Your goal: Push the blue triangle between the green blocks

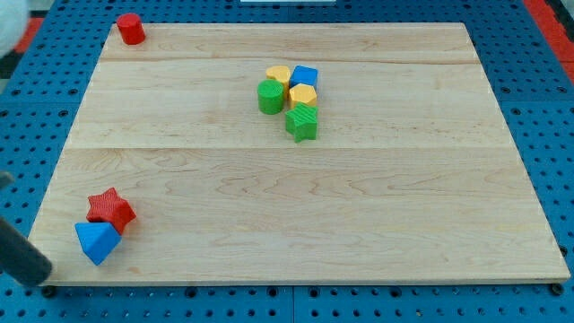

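Sitting at the near left corner of the wooden surface [269, 206], the blue triangle [96, 242] touches a red star [110, 210]. My tip [40, 274] rests just left of it. Both green blocks, a cylinder [270, 96] and a star [302, 123], sit far off; no writing shows.

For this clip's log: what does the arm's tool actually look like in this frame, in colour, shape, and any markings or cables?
Only a short stretch of the tool shows, at the view's bottom left: a plain, smooth, dark rod, nearly black and round in section, cut off by the frame's left edge. No markings, cables or sleeves are visible. My tip looks blunt and rounded, the same dark colour. The rest of the arm is out of view.
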